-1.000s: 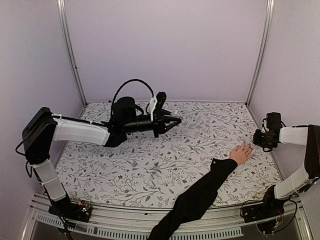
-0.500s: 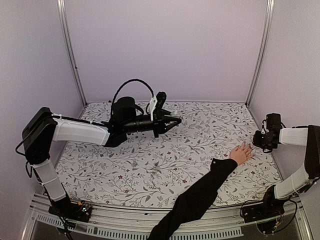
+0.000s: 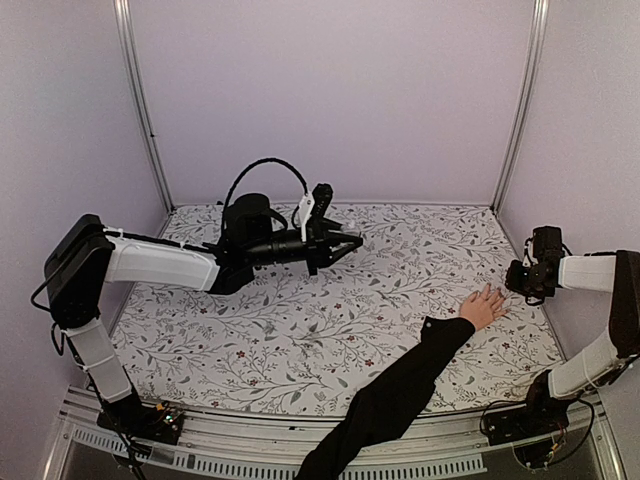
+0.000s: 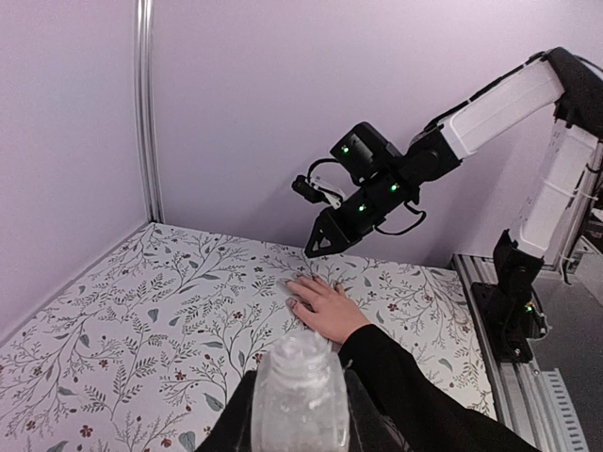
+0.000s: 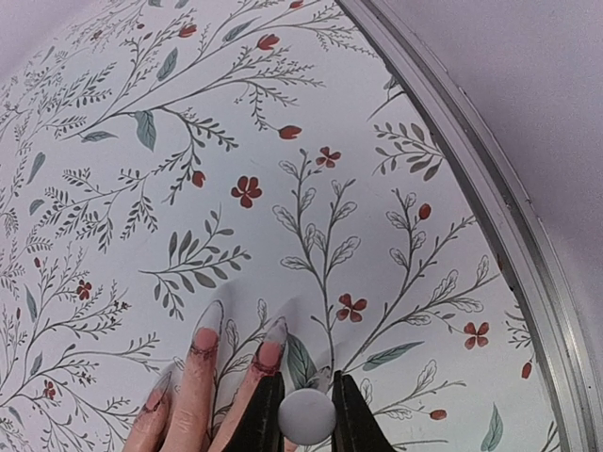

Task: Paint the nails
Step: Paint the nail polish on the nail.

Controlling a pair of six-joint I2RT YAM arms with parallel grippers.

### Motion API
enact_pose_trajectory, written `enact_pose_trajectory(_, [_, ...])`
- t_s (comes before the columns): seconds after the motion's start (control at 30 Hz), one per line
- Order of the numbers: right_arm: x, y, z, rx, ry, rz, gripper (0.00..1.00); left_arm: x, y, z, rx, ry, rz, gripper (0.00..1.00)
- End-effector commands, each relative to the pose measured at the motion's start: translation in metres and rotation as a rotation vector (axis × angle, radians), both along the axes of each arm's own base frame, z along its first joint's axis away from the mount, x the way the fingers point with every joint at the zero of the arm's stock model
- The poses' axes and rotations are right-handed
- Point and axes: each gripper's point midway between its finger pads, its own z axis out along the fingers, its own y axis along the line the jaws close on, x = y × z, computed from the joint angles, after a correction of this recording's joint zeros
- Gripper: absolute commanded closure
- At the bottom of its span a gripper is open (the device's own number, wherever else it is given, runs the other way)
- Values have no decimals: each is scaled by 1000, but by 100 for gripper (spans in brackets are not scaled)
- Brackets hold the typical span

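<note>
A floral-patterned tablecloth [image 3: 300, 320] lies between lilac walls [image 3: 330, 100] and metal posts [image 3: 142, 100].

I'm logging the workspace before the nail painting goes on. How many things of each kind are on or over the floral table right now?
robot arms: 2, the left arm and the right arm
human hand: 1
translucent bottle: 1, held in the left end effector
white round piece: 1, pinched in the right end effector
total: 5

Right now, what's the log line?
left gripper: shut on bottle | right gripper: shut on white cap, near nails | hand: palm down
</note>
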Motion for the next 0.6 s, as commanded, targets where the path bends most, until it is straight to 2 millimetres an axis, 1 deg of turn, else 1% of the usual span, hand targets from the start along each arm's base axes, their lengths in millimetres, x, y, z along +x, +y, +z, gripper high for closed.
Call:
enact_pose_trajectory(0.0, [4,-3,0,-3,-10,-12,100,7,2,6,-27,-21,16,100])
enact_pose_trajectory(0.2, [1,-3,-4,-3,0,-16,100,8,2,5,-26,-21,16,100])
enact_pose_trajectory(0.57, [2,-3,-6,0,2,-16,100,9,2,5,-26,-21,17,100])
